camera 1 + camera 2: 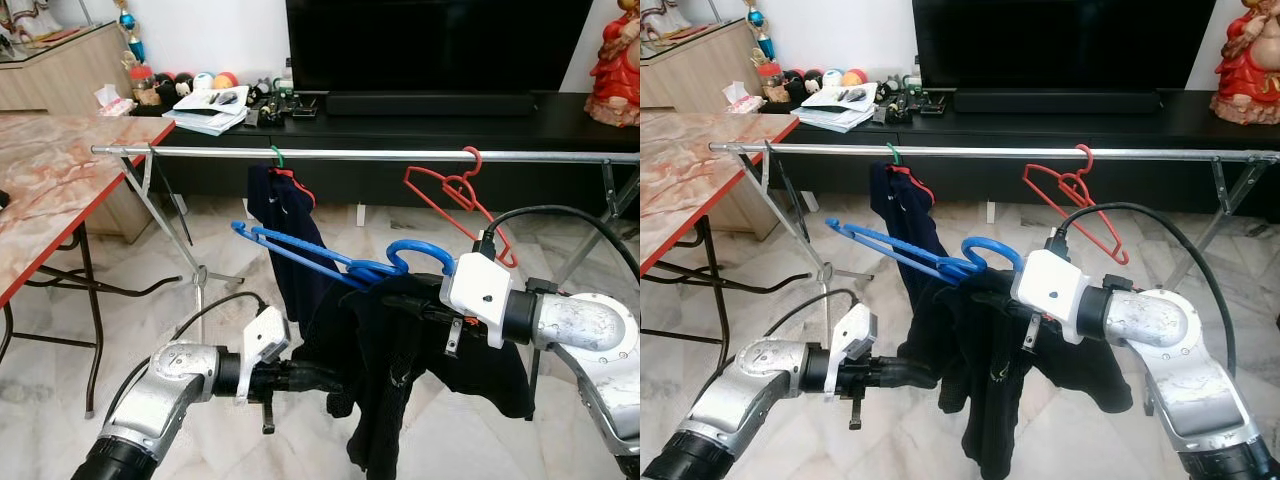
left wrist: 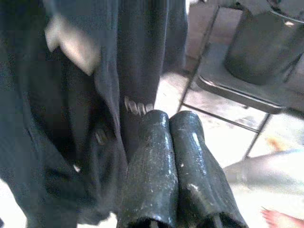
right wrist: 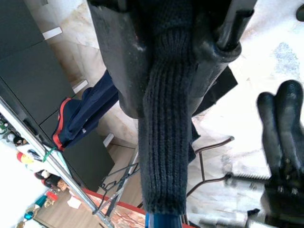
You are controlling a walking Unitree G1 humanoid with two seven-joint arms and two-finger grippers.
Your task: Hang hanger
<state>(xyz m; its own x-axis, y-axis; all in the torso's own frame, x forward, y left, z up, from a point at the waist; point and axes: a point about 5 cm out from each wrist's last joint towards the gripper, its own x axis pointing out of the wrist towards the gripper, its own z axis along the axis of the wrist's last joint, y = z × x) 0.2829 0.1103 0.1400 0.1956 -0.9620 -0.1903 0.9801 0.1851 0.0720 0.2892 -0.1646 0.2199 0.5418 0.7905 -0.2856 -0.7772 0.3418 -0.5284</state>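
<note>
A blue hanger [image 1: 330, 262] carrying a black garment [image 1: 400, 370] is held in the air below and in front of the metal rail [image 1: 400, 155]. My right gripper [image 1: 1008, 300] is shut on the hanger through the garment's knit fabric [image 3: 161, 142], with its fingers on either side of the cloth. The hanger's hook [image 1: 415, 250] curves up beside the wrist. My left gripper [image 1: 325, 378] is shut and empty, lower left, its tips at the garment's edge [image 2: 95, 118]. On the rail hang a red hanger [image 1: 455, 195] and a navy garment [image 1: 285, 230].
A marble-patterned table [image 1: 60, 180] with a red edge stands on the left. The rack's folding legs [image 1: 175, 230] spread onto the tiled floor [image 1: 560, 250]. Behind the rail is a dark TV console [image 1: 560, 110] with a television, books and small items.
</note>
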